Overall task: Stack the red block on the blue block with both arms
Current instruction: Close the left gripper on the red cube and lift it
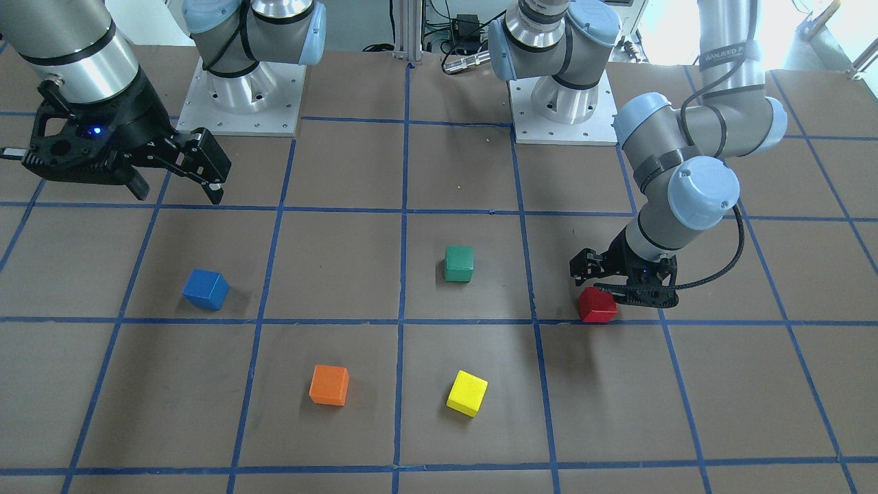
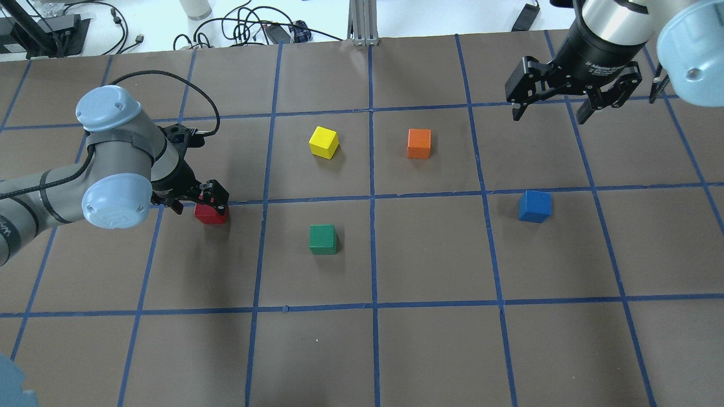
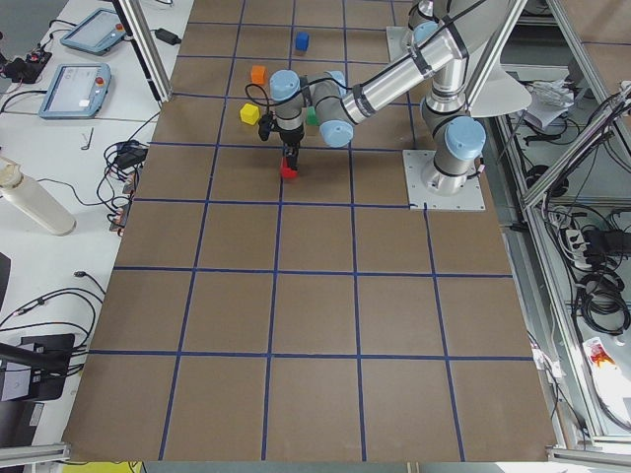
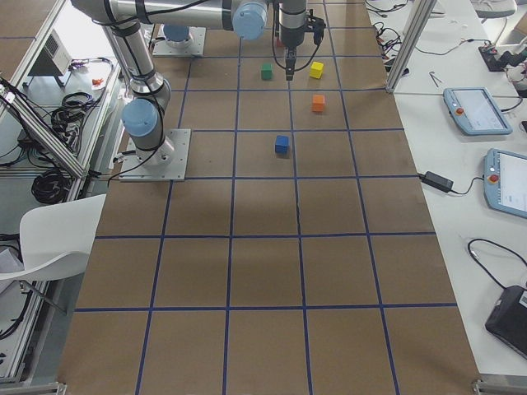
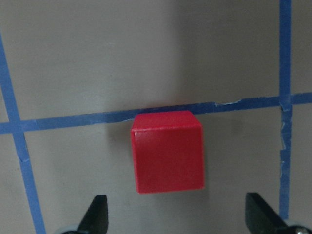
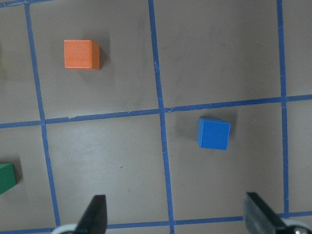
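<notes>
The red block (image 2: 211,214) sits on the brown table by a blue tape line, on the left side of the overhead view. My left gripper (image 2: 205,199) hangs just over it, open, with its fingertips (image 5: 97,210) apart on either side of the block (image 5: 167,151) and not touching it. The block also shows in the front view (image 1: 597,306) under that gripper (image 1: 609,287). The blue block (image 2: 534,206) sits alone on the right. My right gripper (image 2: 551,110) is open and empty, held high beyond the blue block (image 6: 213,133).
A green cube (image 2: 323,239), a yellow cube (image 2: 323,142) and an orange cube (image 2: 419,143) stand apart in the middle of the table, between the red and blue blocks. The arm bases (image 1: 240,103) stand at the robot's edge of the table.
</notes>
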{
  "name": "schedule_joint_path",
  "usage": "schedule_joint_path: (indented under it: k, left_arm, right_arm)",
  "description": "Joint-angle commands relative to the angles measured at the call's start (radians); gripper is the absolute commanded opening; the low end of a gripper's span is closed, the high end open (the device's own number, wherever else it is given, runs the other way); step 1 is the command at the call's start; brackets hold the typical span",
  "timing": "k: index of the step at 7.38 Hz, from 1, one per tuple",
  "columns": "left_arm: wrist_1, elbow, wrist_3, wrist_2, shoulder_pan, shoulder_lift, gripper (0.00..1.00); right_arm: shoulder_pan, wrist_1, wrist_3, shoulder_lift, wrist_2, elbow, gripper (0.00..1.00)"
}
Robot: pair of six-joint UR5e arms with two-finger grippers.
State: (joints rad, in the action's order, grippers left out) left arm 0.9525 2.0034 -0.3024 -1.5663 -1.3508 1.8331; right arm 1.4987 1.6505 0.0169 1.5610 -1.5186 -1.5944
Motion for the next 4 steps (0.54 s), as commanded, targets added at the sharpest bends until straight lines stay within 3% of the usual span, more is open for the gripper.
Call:
schedule_joint_path:
  k: [1, 2, 3, 4]
  left_arm:
    - [-0.05, 0.006, 0.005, -0.001, -0.004, 0.041, 1.0]
    - [-0.057, 0.006, 0.0, -0.003, -0.007, 0.055, 0.93]
    - [-0.058, 0.002, 0.014, -0.004, -0.01, 0.06, 0.73]
    - [-0.06, -0.005, 0.016, -0.004, -0.01, 0.058, 0.44]
  right_arm:
    - [0.0, 0.002, -0.002, -0.001, 0.0, 0.001, 1.0]
    - [0.0, 0.003, -0.002, -0.001, 0.0, 0.001, 1.0]
    - [0.0, 0.003, 0.0, 0.001, 0.0, -0.001, 1.0]
    - [0.0, 0.005, -0.002, 0.001, 0.0, -0.001, 1.0]
